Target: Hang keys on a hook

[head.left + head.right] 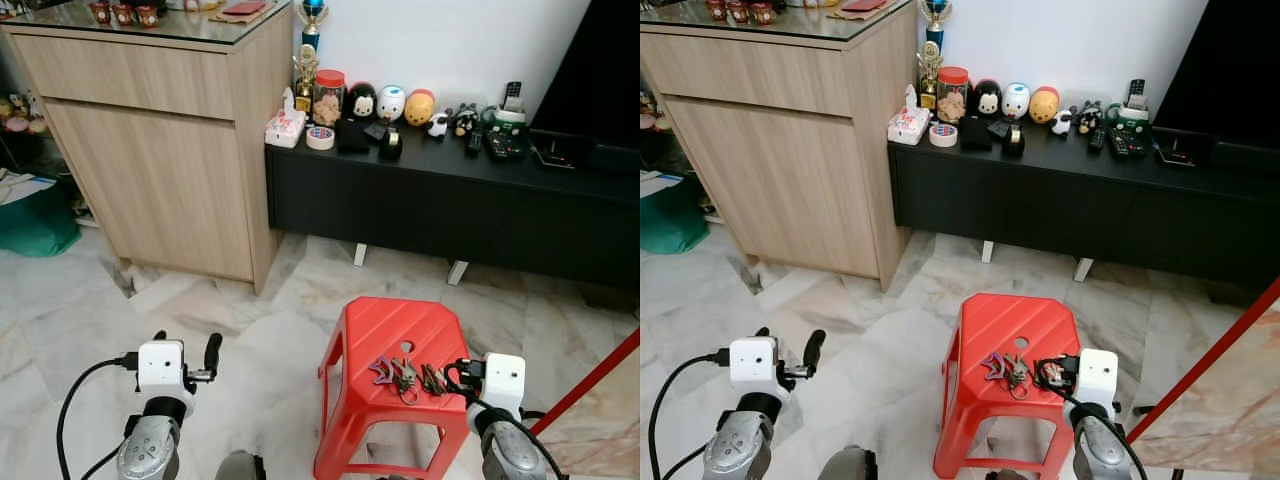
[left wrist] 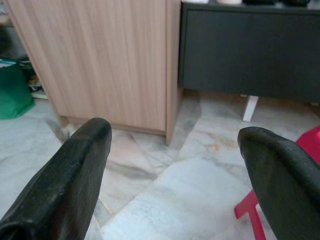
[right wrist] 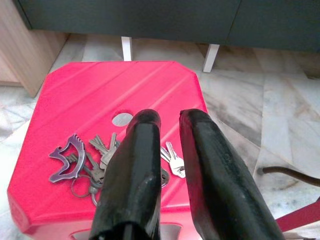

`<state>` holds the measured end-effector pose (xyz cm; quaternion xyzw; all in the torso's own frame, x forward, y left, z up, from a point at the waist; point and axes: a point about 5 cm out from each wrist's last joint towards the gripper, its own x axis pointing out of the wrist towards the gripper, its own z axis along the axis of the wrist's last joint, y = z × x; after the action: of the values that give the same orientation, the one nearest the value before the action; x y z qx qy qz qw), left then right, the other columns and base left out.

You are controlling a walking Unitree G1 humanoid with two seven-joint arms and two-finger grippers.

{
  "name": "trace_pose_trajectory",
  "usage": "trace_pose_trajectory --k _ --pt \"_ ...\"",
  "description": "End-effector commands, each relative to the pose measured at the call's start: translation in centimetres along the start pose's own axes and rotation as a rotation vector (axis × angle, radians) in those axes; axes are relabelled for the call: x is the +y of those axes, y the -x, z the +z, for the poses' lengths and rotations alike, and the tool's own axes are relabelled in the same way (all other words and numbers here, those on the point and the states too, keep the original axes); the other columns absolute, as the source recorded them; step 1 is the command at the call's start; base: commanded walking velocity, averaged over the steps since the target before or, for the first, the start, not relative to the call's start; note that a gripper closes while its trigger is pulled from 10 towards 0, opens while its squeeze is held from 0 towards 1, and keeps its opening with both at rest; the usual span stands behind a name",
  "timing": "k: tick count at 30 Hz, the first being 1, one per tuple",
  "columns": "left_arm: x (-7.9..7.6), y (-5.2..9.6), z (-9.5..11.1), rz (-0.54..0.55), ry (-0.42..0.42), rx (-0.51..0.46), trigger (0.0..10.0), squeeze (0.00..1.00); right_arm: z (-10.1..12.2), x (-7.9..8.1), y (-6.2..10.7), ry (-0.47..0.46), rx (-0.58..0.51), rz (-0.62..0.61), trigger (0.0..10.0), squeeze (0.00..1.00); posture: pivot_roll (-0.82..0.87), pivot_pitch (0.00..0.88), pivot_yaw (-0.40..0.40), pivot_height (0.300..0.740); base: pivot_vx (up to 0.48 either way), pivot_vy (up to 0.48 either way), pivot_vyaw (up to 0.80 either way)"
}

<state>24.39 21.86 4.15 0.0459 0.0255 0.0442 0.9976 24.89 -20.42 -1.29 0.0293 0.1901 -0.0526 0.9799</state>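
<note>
We found keys (image 3: 95, 162) strewn on red stool (image 1: 385, 325), long axis running sideways, beneath right hand (image 3: 169, 117); its fingers narrow, holding nothing. Left hand (image 2: 175, 145) wide, well apart over floor; right nearer
</note>
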Motion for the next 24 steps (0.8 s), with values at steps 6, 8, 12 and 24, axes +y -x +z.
trace_pose_trajectory --k 6,8,12,24 --pt "0.03 0.04 -0.33 0.007 0.02 0.026 10.0 0.0 -0.91 -0.5 0.29 -0.017 0.032 -0.017 10.0 0.0 0.05 0.0 -0.08 0.61 0.0 0.0 0.0" --pt "0.04 0.0 -0.33 0.008 0.021 0.026 10.0 0.0 -0.95 -0.45 0.27 -0.016 0.035 -0.01 10.0 0.0 0.05 0.0 -0.08 0.61 0.0 0.0 0.0" --pt "-0.16 -0.02 -0.28 0.001 0.025 0.024 10.0 0.0 -0.88 -0.69 0.16 -0.021 0.035 -0.01 10.0 0.0 0.05 0.0 -0.076 0.61 0.0 0.0 0.0" --pt "-0.56 -0.3 -0.21 -0.009 0.033 0.023 10.0 0.0 -0.98 -0.84 0.13 0.017 0.038 0.008 10.0 0.0 0.05 0.0 -0.08 0.61 0.27 0.0 0.06"
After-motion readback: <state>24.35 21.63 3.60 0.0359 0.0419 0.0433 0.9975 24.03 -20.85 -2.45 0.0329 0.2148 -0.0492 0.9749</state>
